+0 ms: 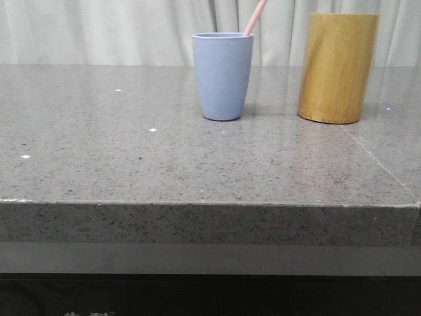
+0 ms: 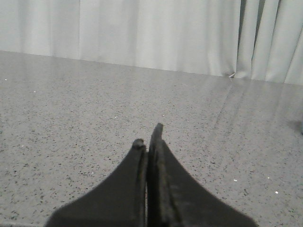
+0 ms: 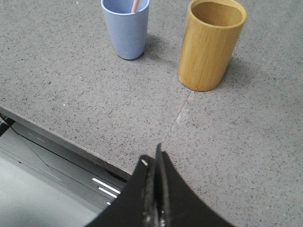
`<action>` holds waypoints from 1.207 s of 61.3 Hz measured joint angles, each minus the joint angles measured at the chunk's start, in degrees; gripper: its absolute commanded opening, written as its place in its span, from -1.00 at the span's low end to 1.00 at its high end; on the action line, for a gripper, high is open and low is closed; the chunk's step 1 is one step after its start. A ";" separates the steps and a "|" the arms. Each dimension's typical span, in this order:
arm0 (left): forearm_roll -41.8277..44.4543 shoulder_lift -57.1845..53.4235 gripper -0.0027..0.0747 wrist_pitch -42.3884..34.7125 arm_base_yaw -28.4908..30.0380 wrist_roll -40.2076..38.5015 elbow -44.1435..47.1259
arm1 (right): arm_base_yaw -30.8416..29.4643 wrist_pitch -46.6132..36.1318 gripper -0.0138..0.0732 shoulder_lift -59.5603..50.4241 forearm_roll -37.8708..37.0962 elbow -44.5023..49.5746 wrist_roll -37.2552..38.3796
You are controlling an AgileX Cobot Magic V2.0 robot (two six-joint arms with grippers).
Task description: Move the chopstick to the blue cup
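Right gripper (image 3: pixel 154 163) closed, empty, back near table (image 1: pixel 197 164) edge. Left gripper (image 2: pixel 149 142) closed, empty too. Chopstick (image 1: pixel 255 16) already in blue cup (image 1: pixel 222 76), leaning right toward bamboo cup (image 1: pixel 337 66). Risk: arm swing clips stick, tips light cup.

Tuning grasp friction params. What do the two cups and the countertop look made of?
Blue cup: matte, uniform colour, likely plastic or fibre composite. Bamboo cylinder: yellow-brown with vertical grain, a slight sheen, probably sealed bamboo. Countertop: grey speckled stone or quartz look, polished, since it faintly reflects the curtain.
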 measured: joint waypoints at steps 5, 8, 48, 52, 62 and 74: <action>0.00 0.00 -0.98 0.00 0.00 0.00 0.00 | 0.00 0.00 -0.84 0.00 0.00 0.00 0.00; 0.00 0.00 -0.98 0.00 0.00 -0.02 0.00 | 0.00 0.00 -0.84 0.00 0.00 0.00 0.00; 0.00 0.00 -0.98 0.00 0.00 -0.02 0.00 | -13.81 -37.19 -0.84 -23.15 -1.21 36.73 0.00; 0.00 0.00 -0.98 0.00 0.00 -0.02 0.00 | -14.51 -42.06 -0.84 -26.52 -0.68 42.42 0.00; 0.00 0.00 -0.98 0.00 0.00 -0.02 0.00 | -14.65 -49.29 -0.84 -31.17 -0.08 50.91 0.00; 0.00 0.00 -0.98 0.00 0.00 -0.02 0.00 | -14.65 -52.40 -0.84 -31.83 -0.08 52.78 0.00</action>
